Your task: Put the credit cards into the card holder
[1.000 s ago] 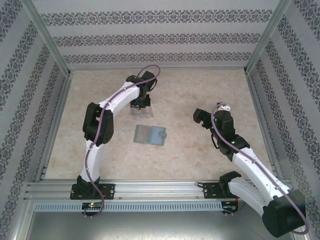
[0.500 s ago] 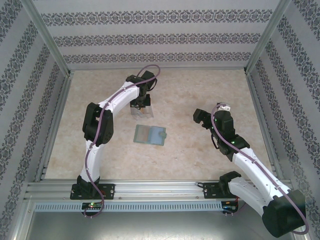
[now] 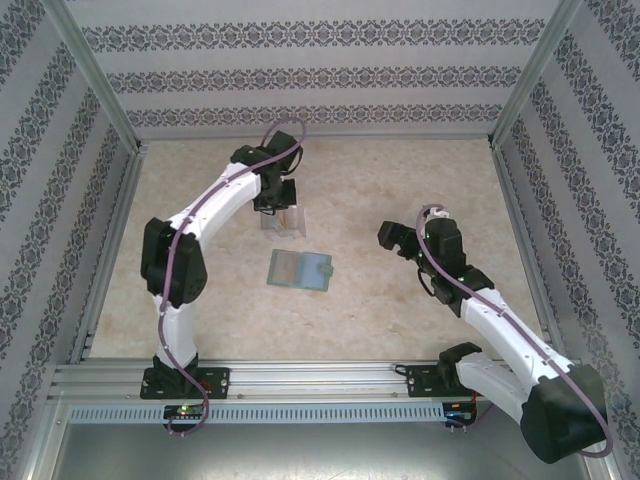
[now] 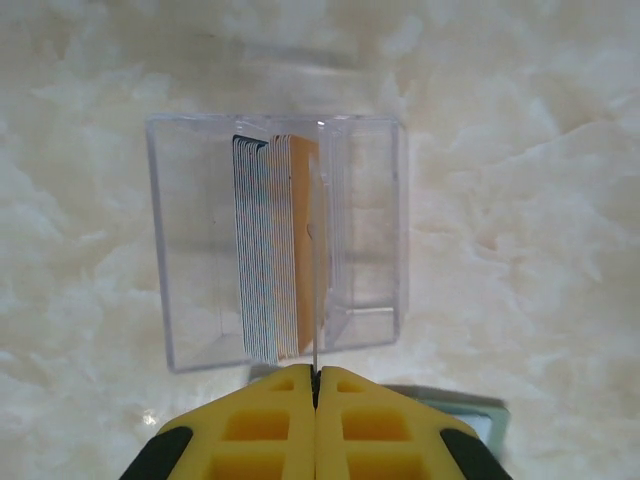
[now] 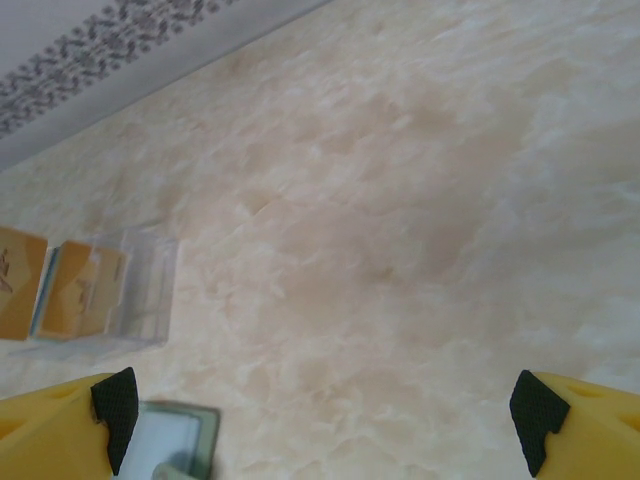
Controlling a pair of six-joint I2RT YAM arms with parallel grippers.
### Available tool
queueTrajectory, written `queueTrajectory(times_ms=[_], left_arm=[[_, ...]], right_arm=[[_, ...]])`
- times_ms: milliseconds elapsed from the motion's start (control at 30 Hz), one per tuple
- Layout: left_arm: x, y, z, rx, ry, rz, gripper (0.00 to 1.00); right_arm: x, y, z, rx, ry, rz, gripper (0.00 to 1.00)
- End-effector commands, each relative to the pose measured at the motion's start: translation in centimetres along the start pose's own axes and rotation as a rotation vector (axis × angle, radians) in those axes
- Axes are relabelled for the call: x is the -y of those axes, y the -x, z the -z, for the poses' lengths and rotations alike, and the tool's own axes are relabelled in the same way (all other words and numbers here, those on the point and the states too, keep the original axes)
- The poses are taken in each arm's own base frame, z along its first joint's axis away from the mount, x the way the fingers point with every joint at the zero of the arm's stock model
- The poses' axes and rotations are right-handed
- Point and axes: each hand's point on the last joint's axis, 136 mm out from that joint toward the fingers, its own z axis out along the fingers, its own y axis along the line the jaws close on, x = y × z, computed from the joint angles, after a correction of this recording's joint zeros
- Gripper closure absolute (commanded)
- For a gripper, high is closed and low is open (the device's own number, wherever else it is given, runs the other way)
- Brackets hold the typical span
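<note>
A clear plastic box (image 4: 190, 250) on the marble table holds several credit cards (image 4: 268, 250) standing on edge, blue-edged ones on the left and orange ones on the right. My left gripper (image 4: 316, 385) hangs above the box's near side, shut on one credit card (image 4: 317, 300), which I see edge-on as a thin line reaching down into the box. From above, the left gripper (image 3: 278, 207) is over the box (image 3: 283, 224). The sage-green card holder (image 3: 300, 269) lies flat just in front of the box. My right gripper (image 3: 391, 237) stands open to the right of the card holder, with nothing in it.
The right wrist view looks over bare marble, with the card holder (image 5: 170, 438) at the bottom left and the clear box (image 5: 120, 290) beyond it. Patterned walls and metal posts enclose the table. An aluminium rail (image 3: 320, 375) runs along the near edge.
The left arm's elbow has swung left and the gripper has drawn slightly back above the box, still closed on the card. The right gripper has shifted a little to the left.
</note>
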Motion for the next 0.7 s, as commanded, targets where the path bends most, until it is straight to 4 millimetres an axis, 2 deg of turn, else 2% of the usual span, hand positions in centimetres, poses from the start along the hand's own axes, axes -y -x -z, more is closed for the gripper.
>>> queueTrajectory(times_ms=[0, 67, 200, 333, 467, 567, 667], left_arm=[[1.1, 0.8, 3.2, 0.065, -0.149, 0.036, 0.95], [2.0, 0.7, 4.4, 0.083, -0.270, 0.053, 1.00], [4.3, 0.2, 7.1, 0.140, -0.617, 0.100, 1.00], [5.3, -0.7, 9.7, 0.219, -0.820, 0.099, 1.00], [7.0, -2.6, 11.7, 0.208, -1.034, 0.051, 1.00], [7.6, -4.0, 11.9, 0.165, -1.111, 0.000, 1.00], [7.8, -5.1, 11.6, 0.148, -1.146, -0.032, 1.00]], right_arm=[[-3.8, 0.7, -0.2, -0.026, 0.175, 0.030, 0.02], [-6.2, 0.8, -0.1, -0.034, 0.308, 0.030, 0.02], [-10.2, 1.6, 0.8, -0.009, 0.490, -0.005, 0.02], [-11.3, 1.8, 0.4, -0.041, 0.530, -0.085, 0.03], [-12.7, 0.7, -1.3, -0.117, 0.621, -0.178, 0.11], [-14.3, -0.4, -2.4, -0.165, 0.699, -0.226, 0.16], [-15.1, -1.6, -3.6, -0.207, 0.713, -0.238, 0.27]])
